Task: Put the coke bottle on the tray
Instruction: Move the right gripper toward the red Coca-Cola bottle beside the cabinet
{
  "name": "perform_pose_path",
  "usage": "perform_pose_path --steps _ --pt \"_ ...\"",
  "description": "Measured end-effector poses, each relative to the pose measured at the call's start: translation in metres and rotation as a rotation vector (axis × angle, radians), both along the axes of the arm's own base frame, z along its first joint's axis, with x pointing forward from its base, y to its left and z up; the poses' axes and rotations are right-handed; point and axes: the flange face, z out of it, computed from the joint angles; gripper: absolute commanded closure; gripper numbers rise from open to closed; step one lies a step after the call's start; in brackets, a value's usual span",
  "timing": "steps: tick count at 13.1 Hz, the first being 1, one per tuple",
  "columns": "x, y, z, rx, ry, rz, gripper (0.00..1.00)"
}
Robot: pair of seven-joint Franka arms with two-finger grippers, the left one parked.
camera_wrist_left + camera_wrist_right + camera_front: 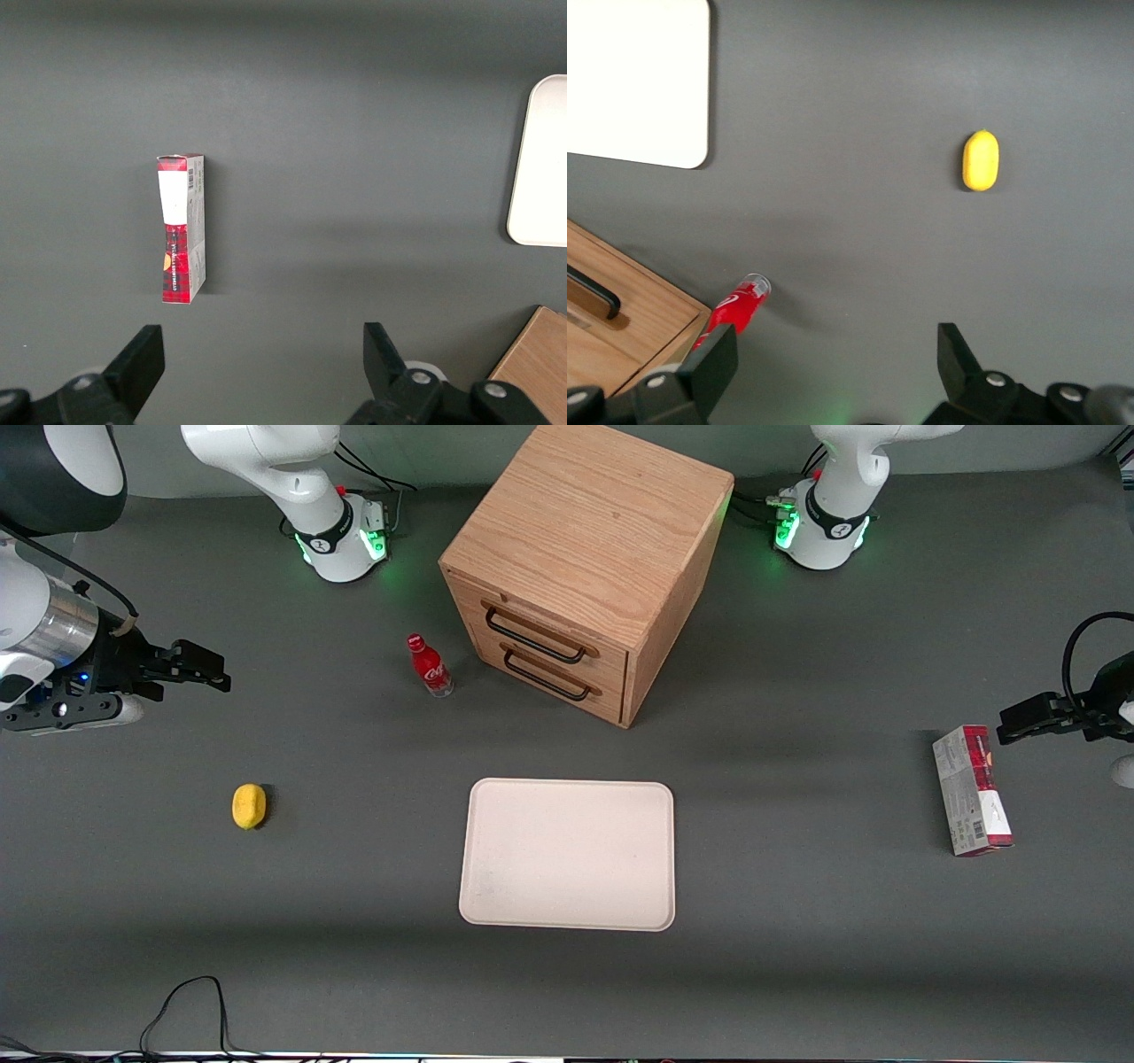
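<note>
The coke bottle (pixel 429 664) stands upright on the grey table, just beside the wooden drawer cabinet (pixel 580 567); it is small and red with a red cap and white script. The wrist view shows the coke bottle (pixel 738 306) partly hidden by one finger (pixel 709 367). The cream-white tray (pixel 568 854) lies flat, nearer the front camera than the cabinet, with nothing on it; a corner of the tray (pixel 638 84) shows in the wrist view. My gripper (pixel 205 670) hovers open at the working arm's end of the table, well apart from the bottle, holding nothing.
A yellow lemon-like object (pixel 249 806) lies on the table near the working arm's end. A red-and-grey carton box (pixel 972 789) lies toward the parked arm's end. The cabinet has two drawers with dark handles (pixel 540 646). A black cable (pixel 186 1010) loops near the front edge.
</note>
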Motion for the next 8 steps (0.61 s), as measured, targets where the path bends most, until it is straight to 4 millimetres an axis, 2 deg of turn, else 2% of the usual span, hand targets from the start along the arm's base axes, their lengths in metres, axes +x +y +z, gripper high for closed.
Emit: perform_pose_path --steps 2,5,8 --pt "0.000 0.007 -0.003 0.008 0.007 0.011 0.00" --pt "0.002 0.032 -0.012 0.007 0.023 0.050 0.00" --pt "0.004 0.035 -0.019 0.005 0.034 0.051 0.00"
